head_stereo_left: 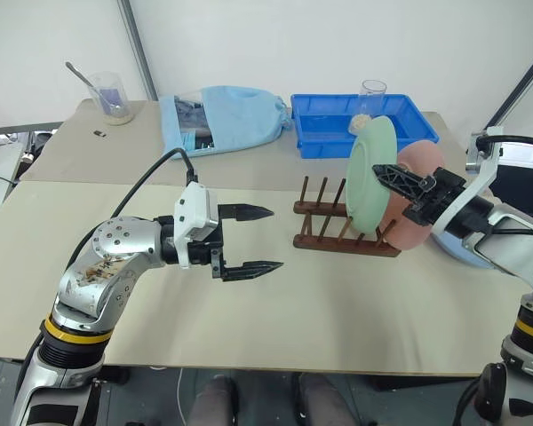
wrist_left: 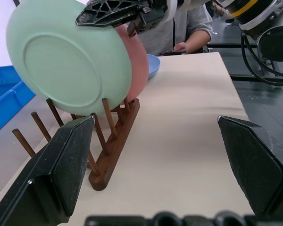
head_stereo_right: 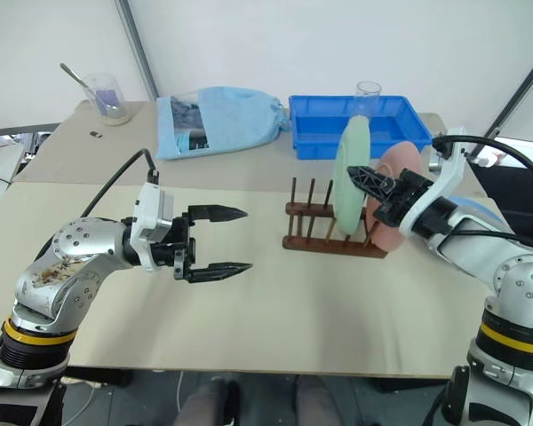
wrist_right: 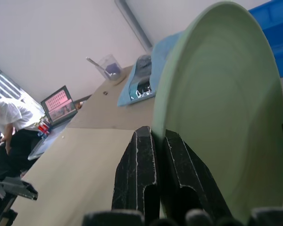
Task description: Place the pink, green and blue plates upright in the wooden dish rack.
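The green plate [head_stereo_left: 370, 174] is pinched at its rim by the right hand [head_stereo_left: 407, 188], right of the frame's middle, and is held upright over the wooden dish rack [head_stereo_left: 342, 232] just in front of the pink plate [head_stereo_left: 416, 197]. It should be settled between the pegs before the fingers are let go. The left hand [head_stereo_left: 249, 240] is spread wide, holding nothing. The blue plate [wrist_left: 152, 64] is mostly hidden behind; its place seems flat on the surface.
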Robot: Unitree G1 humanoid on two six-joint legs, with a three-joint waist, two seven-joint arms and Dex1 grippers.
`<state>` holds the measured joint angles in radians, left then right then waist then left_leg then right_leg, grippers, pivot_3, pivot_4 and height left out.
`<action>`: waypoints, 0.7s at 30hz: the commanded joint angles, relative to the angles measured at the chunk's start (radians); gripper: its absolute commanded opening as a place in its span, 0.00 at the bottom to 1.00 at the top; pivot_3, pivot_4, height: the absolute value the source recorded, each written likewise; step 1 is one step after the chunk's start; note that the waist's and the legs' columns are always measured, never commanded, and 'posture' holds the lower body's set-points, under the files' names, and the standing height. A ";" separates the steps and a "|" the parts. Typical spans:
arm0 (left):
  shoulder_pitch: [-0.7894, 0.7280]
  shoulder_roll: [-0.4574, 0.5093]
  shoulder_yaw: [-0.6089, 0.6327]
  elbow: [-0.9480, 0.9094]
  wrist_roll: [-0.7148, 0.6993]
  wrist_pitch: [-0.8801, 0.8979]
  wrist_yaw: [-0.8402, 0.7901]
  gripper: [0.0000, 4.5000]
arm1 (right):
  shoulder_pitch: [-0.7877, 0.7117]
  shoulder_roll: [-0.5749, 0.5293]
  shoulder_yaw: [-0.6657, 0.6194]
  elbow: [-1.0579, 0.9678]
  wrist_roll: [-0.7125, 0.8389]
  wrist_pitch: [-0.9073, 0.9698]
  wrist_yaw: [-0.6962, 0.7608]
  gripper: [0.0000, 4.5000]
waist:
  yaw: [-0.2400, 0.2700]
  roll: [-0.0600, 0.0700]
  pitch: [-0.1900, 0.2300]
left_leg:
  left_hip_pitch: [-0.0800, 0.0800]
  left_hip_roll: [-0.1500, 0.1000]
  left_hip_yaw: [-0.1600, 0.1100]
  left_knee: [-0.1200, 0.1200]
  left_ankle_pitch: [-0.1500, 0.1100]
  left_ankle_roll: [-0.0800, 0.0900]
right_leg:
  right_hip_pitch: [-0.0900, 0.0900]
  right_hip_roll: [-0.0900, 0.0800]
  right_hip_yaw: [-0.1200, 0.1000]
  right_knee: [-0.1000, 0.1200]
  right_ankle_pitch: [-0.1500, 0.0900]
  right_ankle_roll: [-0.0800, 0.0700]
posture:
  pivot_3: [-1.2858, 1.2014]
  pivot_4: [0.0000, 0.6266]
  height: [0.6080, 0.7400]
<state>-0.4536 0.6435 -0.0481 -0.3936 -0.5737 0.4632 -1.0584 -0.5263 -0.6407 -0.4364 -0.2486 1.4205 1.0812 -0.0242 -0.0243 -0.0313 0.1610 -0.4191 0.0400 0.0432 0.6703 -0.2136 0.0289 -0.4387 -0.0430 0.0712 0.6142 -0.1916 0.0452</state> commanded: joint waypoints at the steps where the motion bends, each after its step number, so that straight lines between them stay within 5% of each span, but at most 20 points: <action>1: -0.007 0.002 0.014 -0.027 -0.013 -0.002 0.008 1.00 | -0.035 -0.024 -0.006 -0.019 -0.021 -0.045 0.012 0.32 | 0.001 0.000 0.000 | 0.000 0.000 0.000 0.000 0.000 0.000 | 0.000 0.000 0.000 0.000 0.000 0.000 | 0.52 0.24 1.00; 10: -0.021 -0.005 -0.001 -0.016 -0.008 -0.008 0.008 1.00 | -0.130 -0.168 0.010 -0.033 -0.188 -0.100 0.149 0.99 | 0.005 0.000 0.000 | -0.001 0.000 0.000 0.000 0.000 0.000 | -0.001 0.000 0.000 -0.001 0.000 0.000 | 0.52 0.24 1.00; 15: -0.021 0.003 -0.010 -0.034 -0.037 0.019 -0.017 1.00 | -0.088 -0.323 -0.044 -0.068 -0.271 -0.132 0.329 0.99 | 0.011 0.000 0.000 | -0.002 0.000 0.000 0.000 0.000 0.000 | -0.001 -0.001 0.000 -0.002 0.000 0.000 | 0.52 0.24 1.00; 21: -0.061 -0.010 -0.037 -0.051 -0.073 0.064 -0.036 1.00 | 0.309 -0.582 -0.298 -0.026 -0.497 -0.145 0.728 0.99 | 0.028 0.000 0.000 | -0.004 -0.003 0.000 0.000 0.000 0.000 | 0.000 -0.003 0.000 -0.003 0.000 -0.001 | 0.52 0.24 1.00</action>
<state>-0.4916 0.6370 -0.0841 -0.4152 -0.6144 0.5140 -1.0850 -0.2253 -1.1977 -0.6480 -0.2838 0.9709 0.9586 0.6288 0.0036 -0.0309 0.1611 -0.4224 0.0362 0.0430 0.6710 -0.2138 0.0292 -0.4384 -0.0463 0.0719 0.6110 -0.1920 0.0447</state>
